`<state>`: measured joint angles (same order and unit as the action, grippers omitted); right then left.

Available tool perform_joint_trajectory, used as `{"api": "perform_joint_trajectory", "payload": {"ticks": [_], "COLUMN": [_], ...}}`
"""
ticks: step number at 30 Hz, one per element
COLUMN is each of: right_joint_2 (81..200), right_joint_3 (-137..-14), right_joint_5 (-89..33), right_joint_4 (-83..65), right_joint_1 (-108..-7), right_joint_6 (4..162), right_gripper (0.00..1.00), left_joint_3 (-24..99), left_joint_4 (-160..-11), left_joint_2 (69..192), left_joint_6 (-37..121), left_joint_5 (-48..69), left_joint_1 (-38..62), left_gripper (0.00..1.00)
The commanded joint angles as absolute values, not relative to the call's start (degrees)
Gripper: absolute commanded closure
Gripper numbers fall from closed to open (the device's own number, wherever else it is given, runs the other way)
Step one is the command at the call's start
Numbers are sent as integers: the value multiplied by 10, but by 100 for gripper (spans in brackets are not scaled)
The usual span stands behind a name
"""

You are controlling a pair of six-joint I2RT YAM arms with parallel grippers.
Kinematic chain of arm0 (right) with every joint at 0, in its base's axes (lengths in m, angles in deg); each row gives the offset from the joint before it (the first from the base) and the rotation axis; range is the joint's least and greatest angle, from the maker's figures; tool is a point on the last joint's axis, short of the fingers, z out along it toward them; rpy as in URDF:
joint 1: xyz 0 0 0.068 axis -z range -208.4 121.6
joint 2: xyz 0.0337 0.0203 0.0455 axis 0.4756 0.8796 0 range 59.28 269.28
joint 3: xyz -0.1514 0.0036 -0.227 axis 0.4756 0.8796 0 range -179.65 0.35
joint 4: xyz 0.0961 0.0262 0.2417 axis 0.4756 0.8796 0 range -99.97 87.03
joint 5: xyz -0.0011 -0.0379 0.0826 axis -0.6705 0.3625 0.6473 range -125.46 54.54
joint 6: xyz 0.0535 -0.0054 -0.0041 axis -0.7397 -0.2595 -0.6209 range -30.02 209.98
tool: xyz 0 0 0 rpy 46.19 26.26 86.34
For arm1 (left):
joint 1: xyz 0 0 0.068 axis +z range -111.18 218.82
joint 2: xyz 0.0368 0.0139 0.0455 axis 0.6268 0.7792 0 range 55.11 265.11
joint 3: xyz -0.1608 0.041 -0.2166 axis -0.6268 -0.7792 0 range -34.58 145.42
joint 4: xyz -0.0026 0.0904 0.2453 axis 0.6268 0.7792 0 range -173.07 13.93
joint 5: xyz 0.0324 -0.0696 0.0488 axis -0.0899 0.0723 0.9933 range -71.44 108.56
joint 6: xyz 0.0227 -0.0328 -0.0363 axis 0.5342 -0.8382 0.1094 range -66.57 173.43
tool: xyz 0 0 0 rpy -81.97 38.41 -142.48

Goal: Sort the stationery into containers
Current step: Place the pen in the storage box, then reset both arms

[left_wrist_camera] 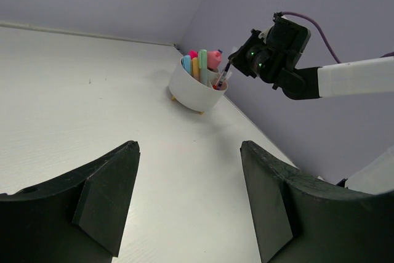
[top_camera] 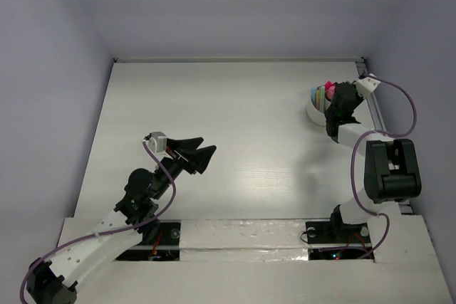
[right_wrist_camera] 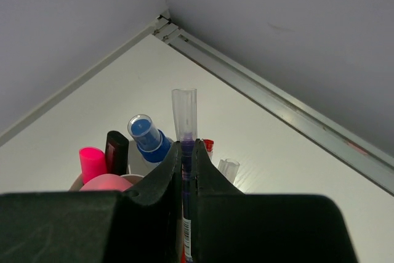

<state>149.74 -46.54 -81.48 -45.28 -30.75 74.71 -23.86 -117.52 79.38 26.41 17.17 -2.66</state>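
Observation:
A white round cup [top_camera: 311,112] stands at the far right of the table and holds several markers: pink [top_camera: 329,90], blue [right_wrist_camera: 145,135], pale-green and orange [left_wrist_camera: 196,66]. My right gripper [top_camera: 329,105] hovers over the cup, shut on a thin pen with a clear cap [right_wrist_camera: 184,112]. The pen stands upright, its lower end inside the cup [left_wrist_camera: 196,90]. A red pen tip [right_wrist_camera: 208,145] and a clear cap [right_wrist_camera: 228,167] stand just behind my right gripper [right_wrist_camera: 187,147]. My left gripper [top_camera: 208,144] is open and empty above bare table at the centre left; it is also in the left wrist view [left_wrist_camera: 188,195].
The table is walled on the left, back and right. A metal rail [right_wrist_camera: 277,106] runs along the right wall just past the cup. The right arm's cable [top_camera: 399,101] loops beside the cup. No loose stationery shows on the tabletop.

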Motion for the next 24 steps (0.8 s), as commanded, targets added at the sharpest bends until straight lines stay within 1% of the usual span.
{"api": "perform_joint_trajectory", "payload": {"ticks": [1,3,5,6,7,9,10,11,12,14,15,20,22,24], "right_joint_2": [1498,1488,1479,1474,1466,1458,1449,1445,1442,1433,1429,1382,1343,1311], "right_joint_3": [-472,-467,-463,-461,-461,-461,-462,-462,-462,-461,-460,-458,-464,-479], "right_joint_5": [-826,-823,-816,-813,-808,-808,-806,-805,-805,-803,-802,-788,-774,-727], "right_joint_4": [-484,-483,-482,-481,-479,-461,-451,-438,-419,-400,-392,-343,-318,-263], "right_joint_1": [-317,-328,-335,-335,-342,-347,-347,-347,-347,-347,-347,-347,-347,-347], "right_joint_6": [733,734,737,739,741,737,725,718,713,703,699,685,682,669], "right_gripper": [100,97,89,84,76,70,64,60,58,46,42,38,38,38], "left_joint_3": [-243,-244,-244,-243,-244,-243,-243,-243,-243,-243,-243,-242,-241,-241], "left_joint_4": [-1209,-1209,-1211,-1213,-1214,-1214,-1212,-1211,-1209,-1205,-1204,-1202,-1203,-1203], "left_joint_2": [795,794,795,796,796,795,795,792,786,781,779,777,779,780], "left_joint_6": [270,269,268,267,267,266,266,266,266,266,267,267,266,266], "left_joint_5": [172,172,170,167,167,165,166,165,166,169,169,166,165,168], "left_joint_1": [-26,-26,-26,-26,-26,-26,-26,-26,-26,-26,-26,-26,-26,-26], "left_gripper": [36,36,36,36,36,36,36,36,36,36,36,36,36,35]}}
